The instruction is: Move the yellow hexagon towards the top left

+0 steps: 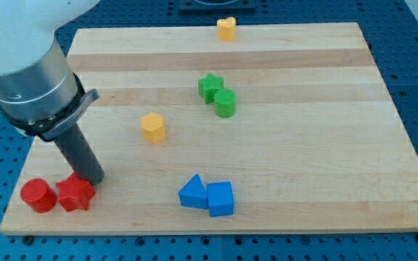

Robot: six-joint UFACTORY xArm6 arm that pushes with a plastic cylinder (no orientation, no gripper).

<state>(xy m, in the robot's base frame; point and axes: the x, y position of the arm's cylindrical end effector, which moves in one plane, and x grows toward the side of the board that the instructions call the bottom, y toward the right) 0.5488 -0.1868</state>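
Observation:
The yellow hexagon (152, 127) stands left of the board's middle. My tip (91, 179) is at the lower left, well below and to the left of the hexagon, touching or just behind the red star (75, 193). A red cylinder (37, 195) sits to the star's left. My arm's grey body covers the view's top left corner.
A yellow heart (226, 28) sits at the top edge. A green star (210, 87) and a green cylinder (226, 104) touch near the middle. A blue triangle (192, 192) and a blue cube (220, 198) touch at the bottom. The wooden board (325, 130) ends at blue pegboard.

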